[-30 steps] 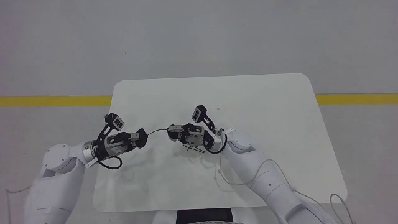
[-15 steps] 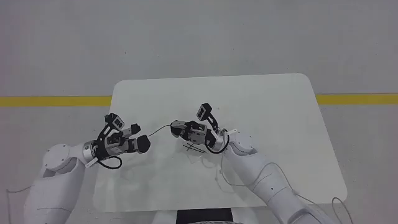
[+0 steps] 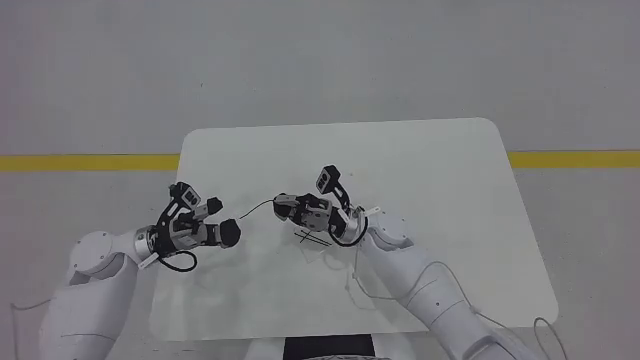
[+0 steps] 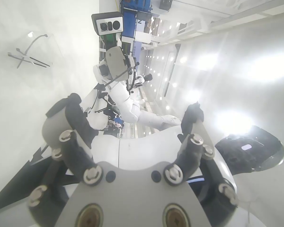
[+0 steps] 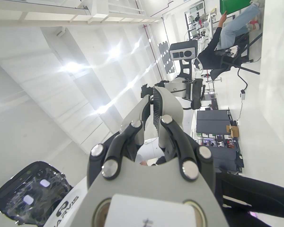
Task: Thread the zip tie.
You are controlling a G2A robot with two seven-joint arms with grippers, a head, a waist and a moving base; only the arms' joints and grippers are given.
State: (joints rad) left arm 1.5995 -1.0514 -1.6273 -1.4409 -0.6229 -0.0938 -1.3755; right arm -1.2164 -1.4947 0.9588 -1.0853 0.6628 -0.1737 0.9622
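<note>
Overhead, the right gripper [image 3: 280,208] sits above the middle of the white table [image 3: 440,160] with its jaws pinched on one end of the zip tie [image 3: 258,206]. The thin dark strap runs out from it toward the left gripper [image 3: 228,232] and ends in the air, just short of that gripper and not touching it. Some loose ties [image 3: 312,241] lie crossed on the table just beside the right gripper, on the robot's side of it.

A second ago the left gripper was clamped on the strap's free end, and the tie spanned the gap between the two grippers. It has since let go, leaving the tip free. Little has shifted over the last half second.

From the left wrist, the left gripper [image 4: 135,113] stands wide open, its dark fingers [image 4: 73,114] far apart with nothing between them. Farther off, the right gripper [image 4: 116,61] faces it, and the zip tie [image 4: 120,74] slants across its front. The loose ties [image 4: 29,57] lie on the table [image 4: 14,107] to one side.

From the right wrist, the right gripper [image 5: 151,102] has its ribbed pads [image 5: 159,109] drawn close together, with a narrow slit between them. The strap is too thin to pick out there.
</note>
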